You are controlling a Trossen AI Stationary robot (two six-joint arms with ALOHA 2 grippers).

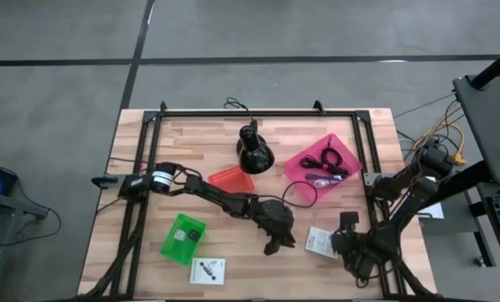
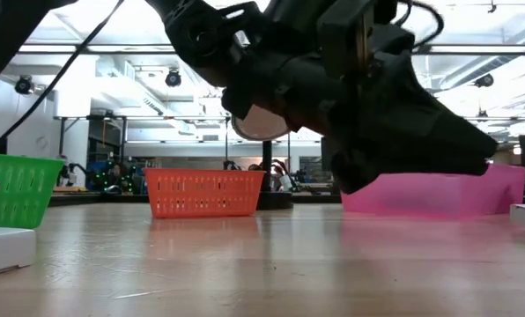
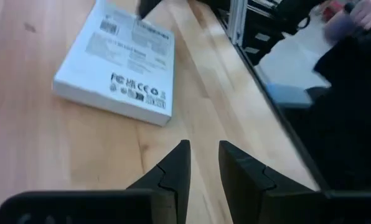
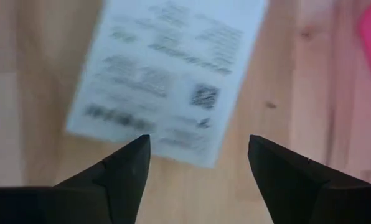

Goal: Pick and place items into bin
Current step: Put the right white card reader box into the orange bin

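Wooden table (image 1: 149,159) carries three bins I can see: pink bin (image 1: 327,163) at the far right holding black coiled cables (image 1: 330,157) and a thin purple cord (image 1: 319,178), orange basket (image 1: 228,178) mid-table, green basket (image 1: 183,239) near left. Black cone-shaped stand (image 1: 254,152) sits between orange and pink. My left gripper (image 1: 277,243) hangs low at centre front, jaws a narrow slit apart, nothing in them. My right gripper (image 4: 198,163) is spread wide and empty, directly above a white printed box (image 1: 320,242) lying flat on the wood. Second white box (image 1: 207,271) lies at the front edge, just beside the green basket.
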